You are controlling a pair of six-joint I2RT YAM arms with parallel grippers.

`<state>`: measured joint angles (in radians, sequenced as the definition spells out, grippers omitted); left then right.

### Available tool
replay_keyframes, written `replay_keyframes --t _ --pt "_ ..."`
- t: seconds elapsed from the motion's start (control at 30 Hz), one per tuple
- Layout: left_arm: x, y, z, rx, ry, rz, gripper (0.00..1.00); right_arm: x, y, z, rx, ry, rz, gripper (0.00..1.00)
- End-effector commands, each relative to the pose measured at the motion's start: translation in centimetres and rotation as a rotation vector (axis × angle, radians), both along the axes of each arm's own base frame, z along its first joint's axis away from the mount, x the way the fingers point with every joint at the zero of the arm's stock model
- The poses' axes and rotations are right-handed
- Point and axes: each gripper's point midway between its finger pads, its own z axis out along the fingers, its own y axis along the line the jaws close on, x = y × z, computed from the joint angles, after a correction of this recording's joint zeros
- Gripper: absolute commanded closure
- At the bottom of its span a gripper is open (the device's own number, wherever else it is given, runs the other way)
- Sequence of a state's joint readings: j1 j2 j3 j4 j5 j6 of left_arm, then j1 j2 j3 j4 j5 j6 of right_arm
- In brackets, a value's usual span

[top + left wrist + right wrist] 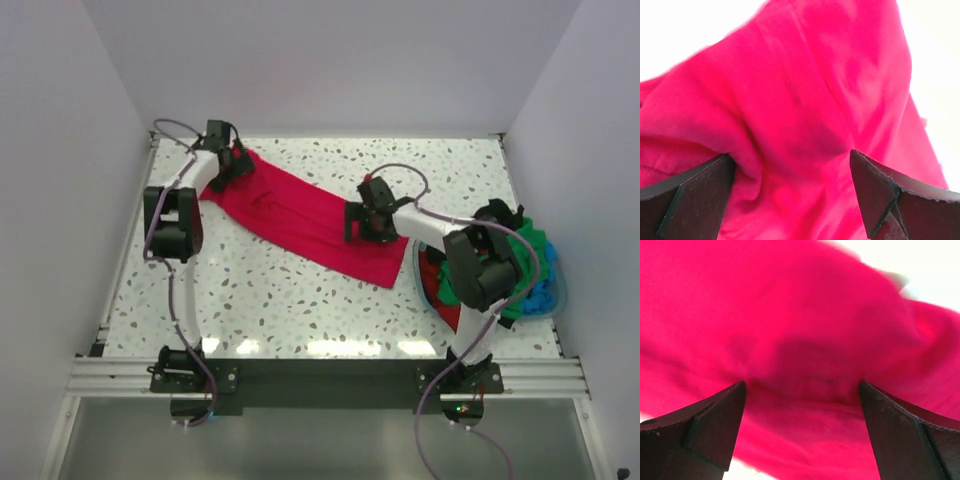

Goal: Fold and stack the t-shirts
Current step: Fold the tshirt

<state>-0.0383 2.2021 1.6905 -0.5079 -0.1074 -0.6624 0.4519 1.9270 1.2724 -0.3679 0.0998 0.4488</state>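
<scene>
Soft crimson-red cotton t-shirt point(300, 215) lies as a long diagonal band on the white speckled table point(290, 300), running far-left to centre-right. My left gripper point(233, 165) sits on its far-left end. My right gripper point(357, 222) is on the near-right part. Both have their jaws spread, with red cloth bunched in the gap. Green and red t-shirts point(520, 250) are heaped in the light blue round basket point(556, 292), under my right arm.
</scene>
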Motion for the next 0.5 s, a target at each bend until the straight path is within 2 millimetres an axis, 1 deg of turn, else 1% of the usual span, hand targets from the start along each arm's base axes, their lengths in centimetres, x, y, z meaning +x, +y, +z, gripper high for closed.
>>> replay_keyframes --t 0.0,0.03,0.07,0.1,0.13,0.17,0.2,0.23,0.27,0.3,0.33,0.37,0.4,0.43,0.47 --pt "6.3 -8.4 -3.0 -0.135 -0.020 -0.204 0.00 -8.4 5.7 -1.2 0.120 0.146 0.123 0.01" --pt "7.0 -10.2 -3.3 -0.183 -0.012 -0.239 0.00 -9.6 6.7 -0.8 0.152 0.155 0.107 0.01" --pt "7.3 -12.6 -6.3 -0.212 0.010 -0.279 0.00 -11.7 8.6 -0.8 0.169 0.165 0.150 0.01" --pt "9.2 -14.3 -4.8 -0.258 -0.062 -0.284 0.00 -13.2 8.6 -1.6 0.158 0.189 0.143 0.01" --pt "10.2 -16.6 -4.8 -0.309 -0.125 -0.320 0.00 -14.8 10.1 -1.3 0.182 0.192 0.135 0.01" --pt "10.6 -17.4 -4.7 -0.338 -0.151 -0.314 0.00 -15.7 10.7 -1.3 0.190 0.194 0.136 0.01" --pt "10.1 -18.3 -5.8 -0.386 -0.137 -0.281 0.00 -16.7 10.9 -1.6 0.188 0.202 0.127 0.01" --pt "11.0 -19.2 -5.1 -0.419 -0.193 -0.287 0.00 -17.4 11.7 -1.3 0.212 0.200 0.115 0.01" --pt "11.0 -20.6 -5.3 -0.448 -0.196 -0.279 0.00 -18.9 13.1 -1.1 0.224 0.195 0.155 0.01" --pt "11.2 -21.5 -5.1 -0.461 -0.210 -0.288 0.00 -19.5 13.7 -1.1 0.230 0.195 0.167 0.01" --pt "11.2 -22.2 -6.2 -0.460 -0.203 -0.287 0.00 -20.5 14.6 -1.0 0.235 0.199 0.213 0.01" --pt "11.4 -23.6 -5.3 -0.468 -0.224 -0.299 0.00 -21.0 14.7 -0.9 0.225 0.208 0.229 0.01" --pt "11.5 -24.0 -5.5 -0.459 -0.229 -0.292 0.00 -20.8 14.9 -0.4 0.216 0.192 0.232 0.01" --pt "11.8 -23.9 -5.8 -0.435 -0.243 -0.266 0.00 -20.8 14.7 -0.2 0.198 0.185 0.228 0.01" --pt "11.4 -24.2 -6.1 -0.440 -0.235 -0.248 0.00 -21.1 14.7 0.5 0.201 0.176 0.234 0.01"
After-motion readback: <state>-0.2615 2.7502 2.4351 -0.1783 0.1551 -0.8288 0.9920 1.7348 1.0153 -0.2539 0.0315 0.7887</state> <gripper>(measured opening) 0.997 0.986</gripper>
